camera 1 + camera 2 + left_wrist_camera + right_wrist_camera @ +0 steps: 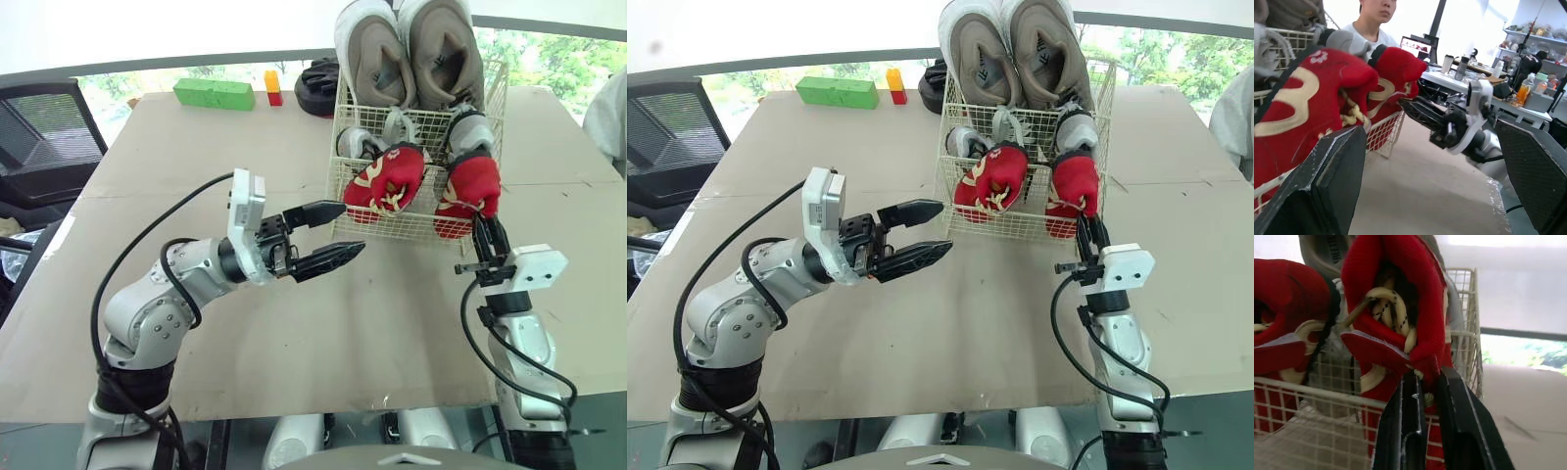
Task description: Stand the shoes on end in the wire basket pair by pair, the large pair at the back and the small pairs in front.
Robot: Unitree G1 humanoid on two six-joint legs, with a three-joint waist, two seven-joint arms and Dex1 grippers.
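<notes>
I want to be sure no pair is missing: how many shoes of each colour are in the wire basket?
large beige shoes: 2
small grey shoes: 2
small red shoes: 2
Total: 6 shoes

The left gripper (1427, 132) spreads its black fingers (1327, 186) wide before a wire basket (1387, 139) holding two red shoes (1303, 107). The right gripper (1406, 104) touches the right-hand red shoe (1396, 73). A person (1376, 22) sits behind.
</notes>
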